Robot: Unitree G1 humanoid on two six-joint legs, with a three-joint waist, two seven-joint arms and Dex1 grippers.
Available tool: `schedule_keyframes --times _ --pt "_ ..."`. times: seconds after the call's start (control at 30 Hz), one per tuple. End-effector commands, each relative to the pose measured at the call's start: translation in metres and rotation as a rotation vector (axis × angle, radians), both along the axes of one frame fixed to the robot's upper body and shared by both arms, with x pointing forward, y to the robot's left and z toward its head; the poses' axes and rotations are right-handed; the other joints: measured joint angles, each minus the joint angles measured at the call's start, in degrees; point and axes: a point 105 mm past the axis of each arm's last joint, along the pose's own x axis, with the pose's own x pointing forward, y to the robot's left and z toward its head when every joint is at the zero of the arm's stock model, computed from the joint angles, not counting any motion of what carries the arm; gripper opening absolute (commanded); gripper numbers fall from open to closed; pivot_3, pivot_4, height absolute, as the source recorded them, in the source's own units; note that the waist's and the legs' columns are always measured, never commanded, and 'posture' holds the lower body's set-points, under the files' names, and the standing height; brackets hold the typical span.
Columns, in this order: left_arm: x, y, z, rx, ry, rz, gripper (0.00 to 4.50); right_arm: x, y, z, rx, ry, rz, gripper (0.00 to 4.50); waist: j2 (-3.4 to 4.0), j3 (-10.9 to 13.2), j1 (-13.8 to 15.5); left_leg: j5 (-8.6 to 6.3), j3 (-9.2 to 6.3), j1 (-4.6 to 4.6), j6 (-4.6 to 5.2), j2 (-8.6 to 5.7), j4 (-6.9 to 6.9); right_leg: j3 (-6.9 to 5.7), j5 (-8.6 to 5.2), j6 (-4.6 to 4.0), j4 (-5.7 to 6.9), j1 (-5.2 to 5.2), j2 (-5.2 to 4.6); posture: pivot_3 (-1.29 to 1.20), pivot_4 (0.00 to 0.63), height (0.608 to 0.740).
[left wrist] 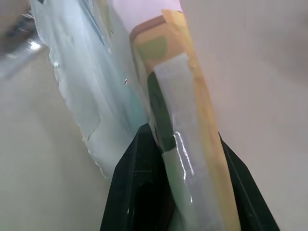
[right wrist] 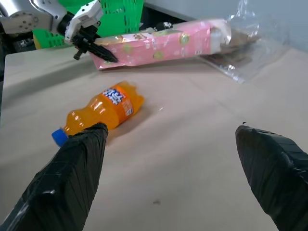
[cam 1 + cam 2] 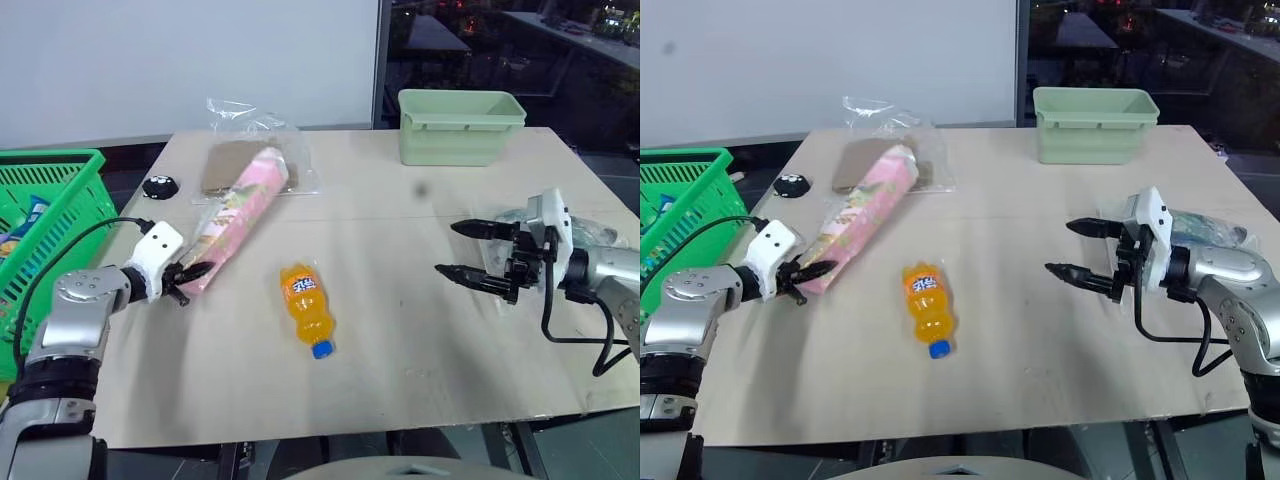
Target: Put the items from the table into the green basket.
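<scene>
The long pink patterned packet (image 3: 240, 215) lies slantwise on the table (image 3: 400, 340), left of centre. My left gripper (image 3: 190, 275) is shut on its near end; the black fingers (image 1: 139, 192) clamp the packet's sealed edge (image 1: 187, 159). An orange soda bottle (image 3: 306, 308) with a blue cap lies on its side mid-table. A clear bag with brown contents (image 3: 230, 165) rests under the packet's far end. My right gripper (image 3: 446, 249) hovers open over the table's right side, holding nothing, pointing toward the bottle (image 2: 103, 110). The green basket (image 3: 45, 180) stands off the table's left edge.
A pale mint tub (image 3: 460, 125) stands at the far right of the table. A small black round object (image 3: 158, 186) lies near the left edge. Another clear bag (image 3: 1205, 230) lies beside my right arm. A blue-yellow pack (image 3: 30, 215) sits inside the basket.
</scene>
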Motion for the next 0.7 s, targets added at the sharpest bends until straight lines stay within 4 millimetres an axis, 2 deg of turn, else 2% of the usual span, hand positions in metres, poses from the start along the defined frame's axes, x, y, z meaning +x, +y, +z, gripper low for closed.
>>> schedule_keyframes --times 0.03,0.1,0.17,0.33,0.4,0.57,0.7 --pt "0.017 0.010 0.078 0.036 -0.279 0.069 0.64 0.002 0.009 0.027 0.050 -0.087 0.038 4.50 -0.08 -0.03 0.00 0.00 -0.02 -0.02 0.00 0.01 0.00 -0.01 0.00 0.01 0.00 -0.01 0.02 0.00 0.000 0.740" --pt "0.020 0.026 0.109 0.100 -0.360 0.144 0.64 0.006 0.019 0.040 0.093 -0.117 0.075 4.50 -0.10 -0.03 -0.01 0.00 -0.03 -0.01 0.00 0.02 0.00 -0.02 0.03 -0.02 0.00 -0.01 0.03 0.02 0.000 0.740" --pt "0.019 0.041 0.131 0.173 -0.409 0.207 0.64 0.007 0.026 0.049 0.125 -0.136 0.108 4.50 -0.11 -0.02 -0.03 0.00 -0.04 -0.02 0.00 0.01 -0.05 -0.02 0.05 -0.06 -0.02 -0.02 0.04 0.02 0.000 0.740" --pt "-0.009 0.102 0.177 0.413 -0.452 0.422 0.64 0.011 0.047 0.076 0.221 -0.176 0.194 4.50 -0.05 0.01 -0.02 -0.01 -0.02 -0.02 0.00 0.01 -0.19 -0.01 0.06 -0.11 -0.01 -0.08 0.03 0.07 0.000 0.740" --pt "-0.019 0.120 0.188 0.457 -0.462 0.488 0.64 0.011 0.050 0.081 0.240 -0.179 0.213 4.50 -0.06 0.01 0.40 -0.01 -0.08 -0.03 0.00 0.04 -0.28 -0.11 0.06 -0.11 -0.01 -0.13 0.05 0.08 0.000 0.740" --pt "-0.052 0.162 0.195 0.570 -0.400 0.632 0.64 0.011 0.062 0.085 0.263 -0.174 0.274 4.50 -0.11 -0.01 1.90 -0.01 -0.14 -0.08 0.00 0.03 -0.33 -0.24 0.06 -0.13 -0.06 -0.13 -0.01 0.12 0.000 0.740" --pt "-0.060 0.175 0.181 0.600 -0.346 0.649 0.64 0.012 0.065 0.084 0.266 -0.174 0.287 4.50 -0.10 -0.01 3.58 -0.01 -0.13 -0.07 0.00 0.03 -0.33 -0.27 0.05 -0.14 -0.04 -0.13 -0.04 0.14 0.000 0.740"
